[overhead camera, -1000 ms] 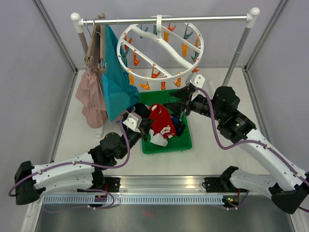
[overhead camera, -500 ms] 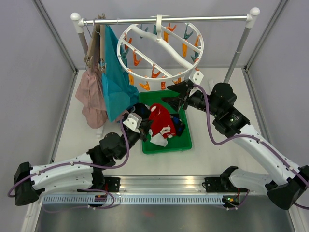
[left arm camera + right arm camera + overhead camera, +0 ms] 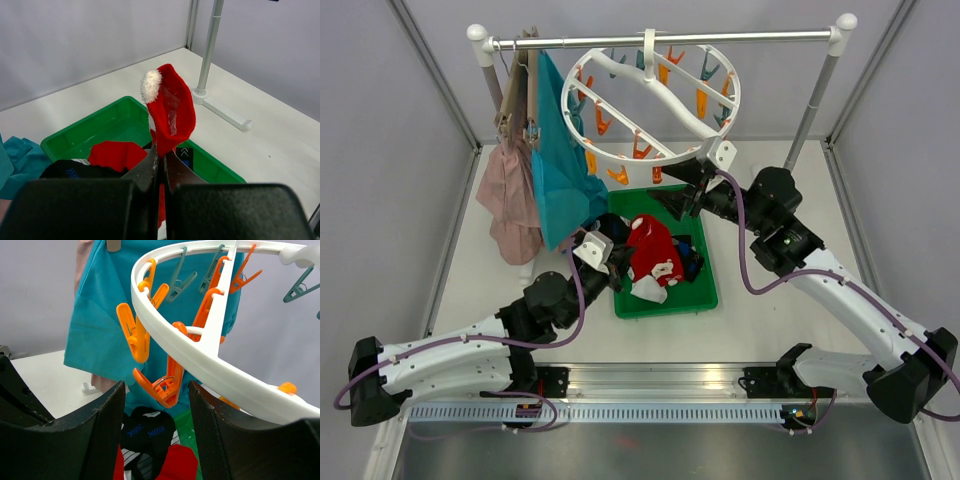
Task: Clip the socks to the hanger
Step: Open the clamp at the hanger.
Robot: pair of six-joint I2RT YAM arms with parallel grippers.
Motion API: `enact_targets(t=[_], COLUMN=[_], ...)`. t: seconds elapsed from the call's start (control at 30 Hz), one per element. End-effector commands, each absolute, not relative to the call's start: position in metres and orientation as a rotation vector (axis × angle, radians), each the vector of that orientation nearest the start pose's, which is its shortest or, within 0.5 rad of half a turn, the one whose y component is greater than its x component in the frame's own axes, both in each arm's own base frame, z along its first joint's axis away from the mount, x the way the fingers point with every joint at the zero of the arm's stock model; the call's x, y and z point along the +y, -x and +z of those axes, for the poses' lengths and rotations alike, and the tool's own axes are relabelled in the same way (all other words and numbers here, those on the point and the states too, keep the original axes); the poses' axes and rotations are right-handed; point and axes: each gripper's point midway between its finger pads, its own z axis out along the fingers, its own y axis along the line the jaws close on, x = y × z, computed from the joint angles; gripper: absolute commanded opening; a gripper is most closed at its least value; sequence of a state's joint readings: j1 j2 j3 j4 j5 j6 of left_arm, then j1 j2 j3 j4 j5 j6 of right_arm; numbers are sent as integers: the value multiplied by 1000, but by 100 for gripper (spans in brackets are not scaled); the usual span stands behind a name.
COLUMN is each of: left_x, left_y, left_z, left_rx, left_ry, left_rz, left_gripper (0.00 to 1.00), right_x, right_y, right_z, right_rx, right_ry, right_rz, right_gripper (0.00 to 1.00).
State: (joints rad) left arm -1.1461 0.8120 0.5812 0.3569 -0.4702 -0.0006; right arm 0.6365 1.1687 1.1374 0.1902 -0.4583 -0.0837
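Observation:
My left gripper [image 3: 161, 156] [image 3: 617, 262] is shut on a red sock with a white end [image 3: 170, 111] [image 3: 650, 243] and holds it up above the green tray [image 3: 704, 296] [image 3: 116, 120]. More red socks [image 3: 116, 154] and dark socks with blue marks [image 3: 148, 430] lie in that tray. The round white hanger [image 3: 650, 102] [image 3: 200, 355] hangs from the rail with orange and teal clips. My right gripper [image 3: 157, 405] [image 3: 682, 186] stands open just under the ring's near edge. An orange clip [image 3: 167, 382] hangs between its fingers, untouched.
A teal cloth [image 3: 560, 170] [image 3: 107, 315] and a pink garment [image 3: 510, 200] hang at the rail's left end. The rail's right post [image 3: 817, 95] [image 3: 208, 47] stands behind the tray on a white foot [image 3: 222, 107].
My right gripper has risen and moved back from over the tray to the hanger's near edge, still open. The left gripper keeps the red sock in place.

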Motion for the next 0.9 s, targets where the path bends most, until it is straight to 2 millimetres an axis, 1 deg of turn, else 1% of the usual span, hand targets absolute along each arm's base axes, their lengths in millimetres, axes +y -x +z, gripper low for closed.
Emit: enact_targets(t=[0.0,0.13,0.2,0.23,0.3,0.33,0.43,0.57,0.6,0.63,0.7,0.73,0.77,0.87], left_x=[-258,-258,-258,-258,-258,-258,-258,-260,-260,-261,-261,-261,-261,-260], left_y=[-205,-205,-205,-205,-205,-205,-206,-206,-206,-206,-207,-206,-206,-207], left_z=[322,321,321,322,321,322,321,318,318,317,315,316,315,315], left_rx=[1373,1375,1377,1376,1377,1376,1377,1382,1379,1380,1384,1383,1383,1382], left_ry=[-425,-430,-430,-429,-430,-428,-429,-429,-428,-426,-424,-424,-424,-418], left_rz=[-598,-595,-593,-594,-593,-595,-592,-594,-596,-599,-599,-599,-599,-600], left_gripper=[2,2,2,2,2,2,2,2,2,2,2,2,2,2], right_x=[300,304,305,305,303,303,307,313,314,316,316,319,314,312], right_y=[-278,-277,-273,-272,-268,-267,-255,-247,-245,-245,-245,-241,-241,-234], right_z=[429,433,438,437,443,442,443,439,441,436,434,426,430,419], right_rx=[1084,1064,1045,1043,1023,1010,994,1013,1013,1045,1083,1121,1115,1156], right_ry=[870,873,867,867,844,837,858,883,887,890,880,888,877,880], right_rz=[763,789,809,817,834,841,916,961,961,957,931,927,893,884], right_gripper=[60,60,59,59,57,57,58,60,60,61,62,62,62,63])
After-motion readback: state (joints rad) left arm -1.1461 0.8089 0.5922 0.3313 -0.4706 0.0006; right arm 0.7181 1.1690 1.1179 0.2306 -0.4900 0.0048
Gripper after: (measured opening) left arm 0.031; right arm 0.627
